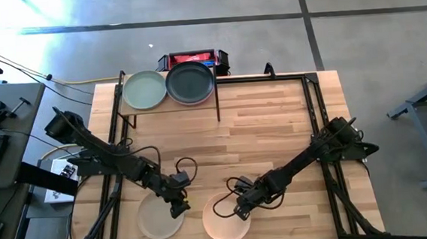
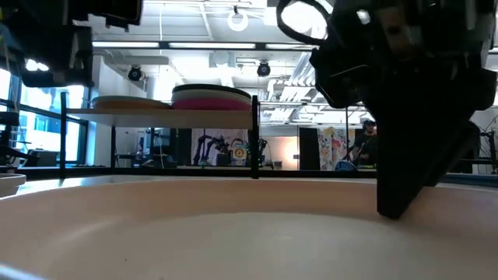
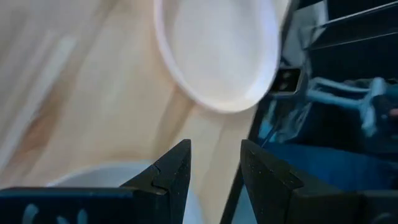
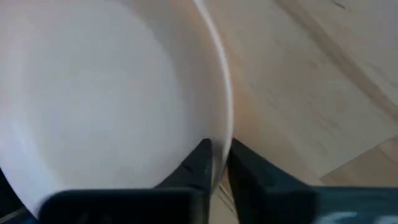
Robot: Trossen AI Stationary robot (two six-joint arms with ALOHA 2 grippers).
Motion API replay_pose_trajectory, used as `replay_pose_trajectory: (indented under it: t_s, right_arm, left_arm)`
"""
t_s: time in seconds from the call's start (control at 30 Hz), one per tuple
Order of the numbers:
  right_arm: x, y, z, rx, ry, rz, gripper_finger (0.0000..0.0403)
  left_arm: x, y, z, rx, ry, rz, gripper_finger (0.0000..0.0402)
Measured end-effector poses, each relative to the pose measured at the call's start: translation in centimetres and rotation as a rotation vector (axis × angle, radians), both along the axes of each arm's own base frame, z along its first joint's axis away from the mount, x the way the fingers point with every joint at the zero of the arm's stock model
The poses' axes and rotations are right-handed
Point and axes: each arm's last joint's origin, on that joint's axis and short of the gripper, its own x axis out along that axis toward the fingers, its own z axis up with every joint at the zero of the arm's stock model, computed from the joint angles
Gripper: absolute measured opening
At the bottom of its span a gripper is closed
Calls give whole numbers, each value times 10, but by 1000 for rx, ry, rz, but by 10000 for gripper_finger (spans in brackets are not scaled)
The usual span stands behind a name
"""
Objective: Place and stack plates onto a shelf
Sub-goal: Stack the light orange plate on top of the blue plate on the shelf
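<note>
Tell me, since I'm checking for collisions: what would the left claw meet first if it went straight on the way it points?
Probably the peach plate straight ahead of the left claw, which is open over the beige plate; depth is unclear.

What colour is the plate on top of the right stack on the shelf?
Dark grey plate; the high view shows it best, on the shelf.

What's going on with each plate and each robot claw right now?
Peach plate: on table, rim pinched by right gripper.
Beige plate: flat on table, free.
Left gripper: open above beige plate's rim.
Green plate: on shelf.
Dark grey plate: topping shelf stack.
</note>
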Motion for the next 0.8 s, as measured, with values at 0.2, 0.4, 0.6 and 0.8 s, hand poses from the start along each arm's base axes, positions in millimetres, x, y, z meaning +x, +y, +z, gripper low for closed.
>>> replay_pose_trajectory:
  t_s: [0.2, 0.4, 0.6, 0.8]
  right_arm:
    - [1, -2, 1, 28, 9, -38, 14]
    - [-1, -6, 11, 22, 3, -59, 3]
    - [-4, -12, 27, 8, -24, -84, 1]
    - [-7, -26, 46, -3, -39, -120, 0]
  left_arm:
    - [8, -1, -14, 13, 28, 7, 129]
    - [19, -1, -24, 2, 20, 28, 129]
    - [26, 8, -25, -19, 21, 88, 129]
    - [37, 19, -21, -59, -38, 141, 129]
